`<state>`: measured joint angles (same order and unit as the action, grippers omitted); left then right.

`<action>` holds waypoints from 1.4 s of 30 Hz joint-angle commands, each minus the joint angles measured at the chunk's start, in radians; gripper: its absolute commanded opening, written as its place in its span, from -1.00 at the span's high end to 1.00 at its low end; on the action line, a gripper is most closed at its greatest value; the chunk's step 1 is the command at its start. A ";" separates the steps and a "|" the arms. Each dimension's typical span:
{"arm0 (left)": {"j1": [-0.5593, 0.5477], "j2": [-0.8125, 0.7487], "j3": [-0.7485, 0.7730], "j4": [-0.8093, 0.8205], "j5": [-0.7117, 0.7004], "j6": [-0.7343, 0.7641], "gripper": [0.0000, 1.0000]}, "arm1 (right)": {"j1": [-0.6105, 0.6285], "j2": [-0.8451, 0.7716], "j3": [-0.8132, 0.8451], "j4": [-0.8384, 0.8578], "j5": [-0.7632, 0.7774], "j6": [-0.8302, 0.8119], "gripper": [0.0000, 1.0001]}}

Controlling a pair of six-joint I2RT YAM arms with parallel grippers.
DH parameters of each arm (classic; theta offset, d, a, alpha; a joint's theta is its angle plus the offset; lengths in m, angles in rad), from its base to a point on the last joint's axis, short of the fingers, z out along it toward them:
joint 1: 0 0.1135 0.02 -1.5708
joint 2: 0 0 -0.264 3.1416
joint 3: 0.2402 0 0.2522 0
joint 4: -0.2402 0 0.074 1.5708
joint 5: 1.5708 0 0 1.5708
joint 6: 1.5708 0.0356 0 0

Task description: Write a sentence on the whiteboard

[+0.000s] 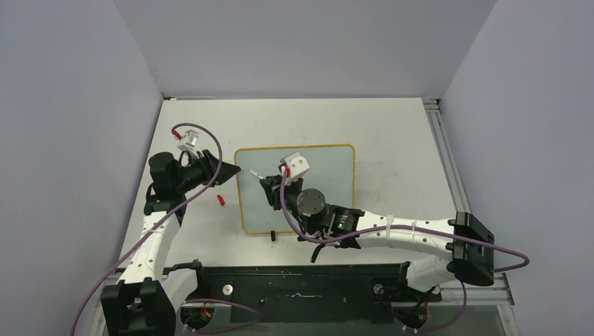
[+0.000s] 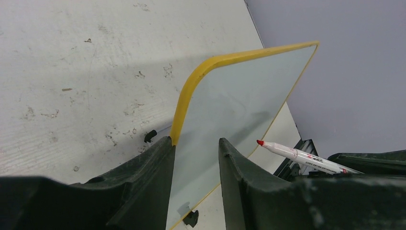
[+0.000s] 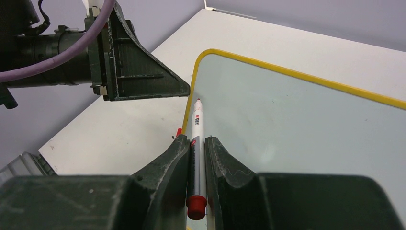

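Red marker (image 3: 197,124) clamped in right gripper (image 3: 196,140); whiteboard (image 1: 329,175) blank, sentence unwritten. Left gripper (image 2: 196,143) straddles its 9 o'clock edge; you cannot confirm clamping.

Looking from the top, the whiteboard (image 1: 336,182) is propped at a tilt mid-frame above the surface (image 1: 392,140). The left hand (image 1: 231,170) is at its left edge, and that edge sits between the fingers (image 2: 143,182). The right hand (image 1: 268,183) is over the board's left half, pinching the marker (image 1: 256,173), whose tip points up-left. A small cap (image 1: 220,200) lies on the surface just left of the board, below the left hand.
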<state>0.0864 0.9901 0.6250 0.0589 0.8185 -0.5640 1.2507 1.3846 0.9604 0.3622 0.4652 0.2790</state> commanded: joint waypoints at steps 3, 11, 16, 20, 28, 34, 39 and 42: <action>-0.007 0.012 0.034 0.015 0.000 0.016 0.33 | -0.036 0.034 0.056 0.104 -0.052 -0.001 0.89; -0.007 0.034 0.039 0.012 -0.003 0.014 0.46 | -0.062 0.061 0.065 0.144 -0.084 -0.004 0.89; -0.006 0.042 0.041 0.009 -0.007 0.015 0.51 | -0.074 0.083 0.079 0.153 -0.104 -0.003 0.89; -0.006 0.046 0.042 0.007 -0.009 0.016 0.56 | -0.085 0.097 0.088 0.156 -0.119 -0.003 0.89; -0.006 0.055 0.044 0.004 -0.007 0.017 0.65 | -0.102 0.119 0.103 0.163 -0.143 0.003 0.89; -0.006 0.057 0.045 0.005 -0.006 0.018 0.69 | -0.112 0.135 0.112 0.163 -0.156 0.006 0.89; -0.006 0.057 0.045 0.004 -0.005 0.019 0.72 | -0.119 0.141 0.118 0.163 -0.157 0.006 0.89; -0.006 0.059 0.045 0.004 -0.006 0.021 0.73 | -0.122 0.145 0.120 0.163 -0.159 0.006 0.89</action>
<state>0.0860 1.0439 0.6254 0.0551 0.7956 -0.5610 1.1381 1.5291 1.0321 0.4706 0.3233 0.2798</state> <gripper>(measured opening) 0.139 0.153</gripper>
